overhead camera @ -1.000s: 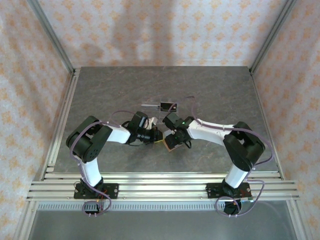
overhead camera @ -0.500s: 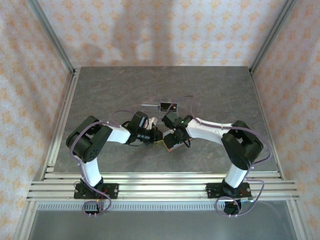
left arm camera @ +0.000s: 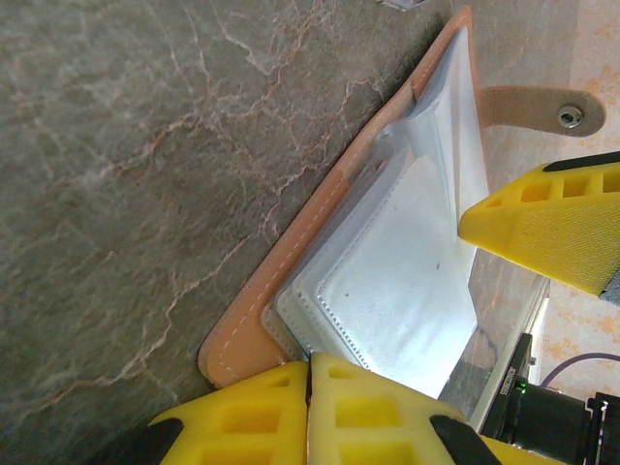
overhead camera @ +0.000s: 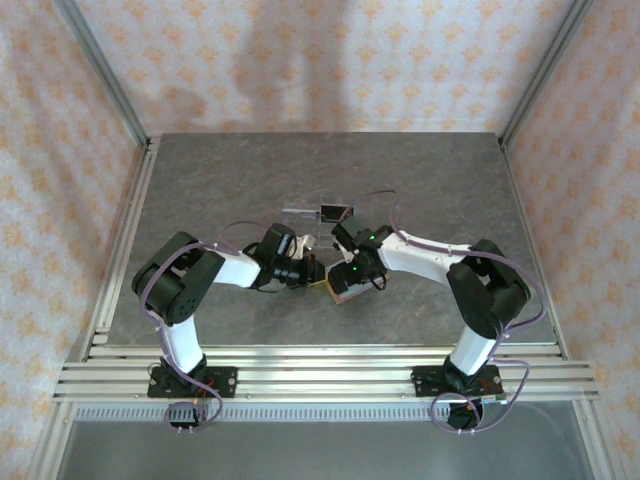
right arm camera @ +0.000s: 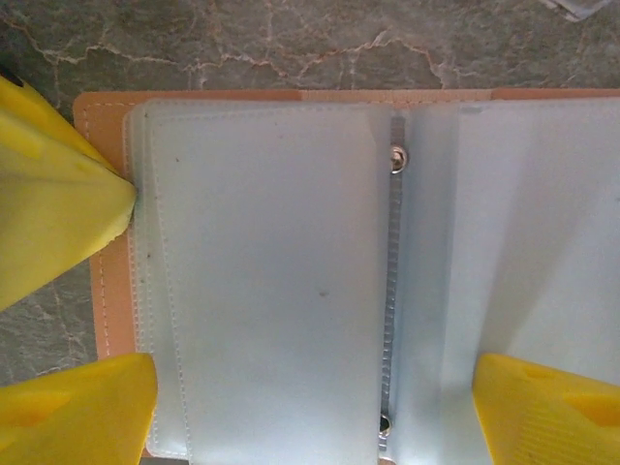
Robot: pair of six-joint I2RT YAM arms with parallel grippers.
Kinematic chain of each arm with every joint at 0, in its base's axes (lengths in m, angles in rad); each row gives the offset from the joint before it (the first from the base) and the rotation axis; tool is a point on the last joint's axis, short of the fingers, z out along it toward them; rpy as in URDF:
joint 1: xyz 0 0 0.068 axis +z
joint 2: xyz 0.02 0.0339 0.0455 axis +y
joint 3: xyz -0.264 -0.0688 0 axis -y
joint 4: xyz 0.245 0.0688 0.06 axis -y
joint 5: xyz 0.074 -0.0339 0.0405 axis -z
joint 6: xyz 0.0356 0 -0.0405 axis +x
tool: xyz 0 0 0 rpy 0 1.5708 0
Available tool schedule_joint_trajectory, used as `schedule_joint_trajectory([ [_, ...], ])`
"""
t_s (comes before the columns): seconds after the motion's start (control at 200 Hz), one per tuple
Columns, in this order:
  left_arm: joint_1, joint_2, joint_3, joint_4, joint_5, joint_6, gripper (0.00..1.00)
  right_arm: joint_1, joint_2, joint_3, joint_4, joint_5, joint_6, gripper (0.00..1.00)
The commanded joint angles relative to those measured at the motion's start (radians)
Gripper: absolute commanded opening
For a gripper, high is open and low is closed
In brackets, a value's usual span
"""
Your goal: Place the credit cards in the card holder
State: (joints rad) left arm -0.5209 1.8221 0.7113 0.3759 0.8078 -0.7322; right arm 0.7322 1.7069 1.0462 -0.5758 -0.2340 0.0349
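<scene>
Card holder (overhead camera: 343, 288) lies open on the surface (overhead camera: 250, 180), its clear sleeves (right arm camera: 262, 271) apparently empty; your left fingers (left arm camera: 257, 417) press together at its edge, your right fingers (right arm camera: 68, 421) spread wide over it. A black card (overhead camera: 335, 212) waits beyond, seemingly yet to be loaded.

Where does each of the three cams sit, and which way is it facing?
Top external: above, behind the bases, looking down on the grey table; both arms show.
Left wrist: over its shut left gripper, facing the reddish-brown leather card holder.
Right wrist: straight down on it, framed by the open right gripper.
Shared: the holder's clear sleeves; each wrist view catches the other's yellow finger.
</scene>
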Motion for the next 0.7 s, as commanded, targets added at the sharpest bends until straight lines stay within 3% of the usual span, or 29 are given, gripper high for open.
schedule_joint_trajectory([
  [0.0,0.016,0.036,-0.021,-0.037,-0.061,0.039,0.09,0.001,0.015,-0.008,-0.006,-0.003,-0.01,0.84],
  [0.26,0.022,0.027,-0.034,-0.034,-0.064,0.045,0.09,0.003,0.044,0.015,-0.034,0.023,-0.005,0.79],
  [0.365,0.024,0.026,-0.038,-0.036,-0.063,0.051,0.09,0.007,0.038,0.01,-0.031,0.092,0.019,0.77],
  [0.476,0.031,0.013,-0.048,-0.046,-0.062,0.058,0.09,0.007,0.001,0.0,-0.018,0.197,0.065,0.62],
  [0.696,0.043,0.004,-0.04,-0.113,-0.057,0.112,0.09,0.006,-0.079,-0.023,0.033,0.313,0.147,0.65],
])
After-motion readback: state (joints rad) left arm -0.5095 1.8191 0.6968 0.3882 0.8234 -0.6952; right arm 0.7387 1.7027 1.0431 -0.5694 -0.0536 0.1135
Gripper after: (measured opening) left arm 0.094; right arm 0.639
